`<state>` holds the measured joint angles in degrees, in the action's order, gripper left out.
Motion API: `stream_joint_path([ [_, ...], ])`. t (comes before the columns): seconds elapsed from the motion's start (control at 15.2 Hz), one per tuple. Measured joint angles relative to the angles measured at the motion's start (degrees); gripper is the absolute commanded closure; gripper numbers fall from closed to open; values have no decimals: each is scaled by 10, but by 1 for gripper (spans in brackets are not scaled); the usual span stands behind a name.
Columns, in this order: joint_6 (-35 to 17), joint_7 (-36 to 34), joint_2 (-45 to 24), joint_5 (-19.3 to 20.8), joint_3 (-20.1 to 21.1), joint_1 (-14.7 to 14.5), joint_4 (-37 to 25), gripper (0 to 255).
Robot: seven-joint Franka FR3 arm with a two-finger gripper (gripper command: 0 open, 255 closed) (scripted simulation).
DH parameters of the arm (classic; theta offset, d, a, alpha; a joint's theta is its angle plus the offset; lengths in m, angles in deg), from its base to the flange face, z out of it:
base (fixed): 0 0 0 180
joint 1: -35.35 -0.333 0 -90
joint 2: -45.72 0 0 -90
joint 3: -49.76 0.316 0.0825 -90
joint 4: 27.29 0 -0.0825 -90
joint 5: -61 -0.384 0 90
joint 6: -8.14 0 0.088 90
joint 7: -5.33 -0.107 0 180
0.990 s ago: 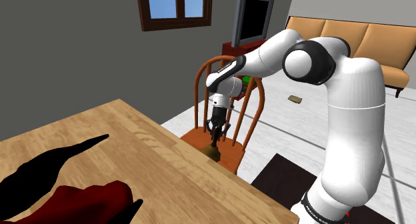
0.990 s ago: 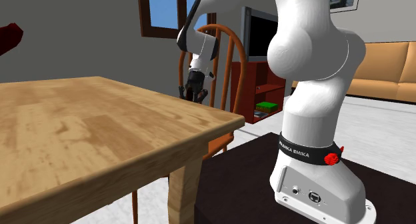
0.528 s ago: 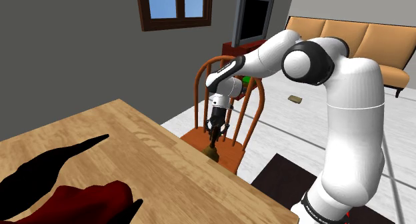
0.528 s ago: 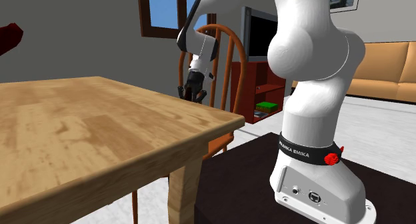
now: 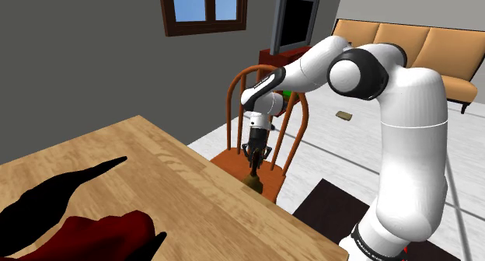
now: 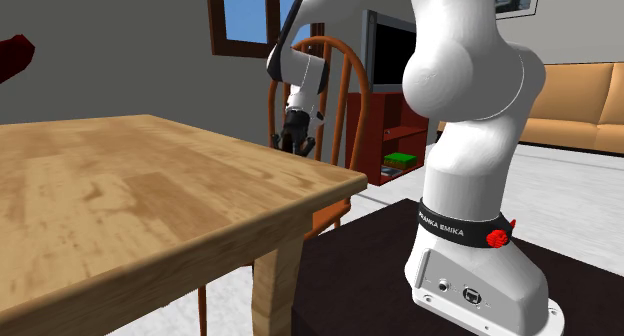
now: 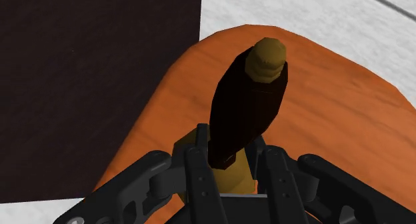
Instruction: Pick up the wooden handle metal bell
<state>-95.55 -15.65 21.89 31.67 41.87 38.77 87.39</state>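
Nearest in the shoulder view, a dark red shape (image 5: 109, 232) and a black shape (image 5: 54, 193) lay on the wooden bench (image 5: 179, 186). The white arm (image 5: 412, 143) rose from the lower right and reached down beyond the bench's right-hand edge.

Just beyond that edge stood an orange-brown wooden chair (image 5: 268, 85). The tool (image 5: 255, 152) pointed down over its seat (image 7: 327, 123). Its black fingers (image 7: 199, 173) stood narrow and close on either side of the bell (image 7: 243, 116), clasping it low on the dark brown handle. A brass-coloured knob topped the handle, and a brass-coloured body showed between the fingers.

In the shoulder view the bell (image 5: 252, 177) hung directly under the tool, at the front of the seat. Whether its base touched the seat could not be told. From the second exterior view the tool (image 6: 293, 139) sat just behind the bench's edge, in front of the chair's back.

Farther off, a small flat object (image 5: 344, 114) lay on the pale floor. A red cabinet (image 6: 385, 114) held a green item (image 6: 400, 160) and carried a dark screen (image 5: 295, 22). A wood-framed window (image 5: 204, 7) was set in the grey wall, and a tan sofa (image 5: 404, 42) stood at the back.
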Motion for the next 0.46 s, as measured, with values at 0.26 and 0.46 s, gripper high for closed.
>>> stream_joint_path([
  [0.26,22,-5,6,-12,-12,-12,3,255],
  [0.46,64,-14,18,-13,-24,-20,3,255],
])
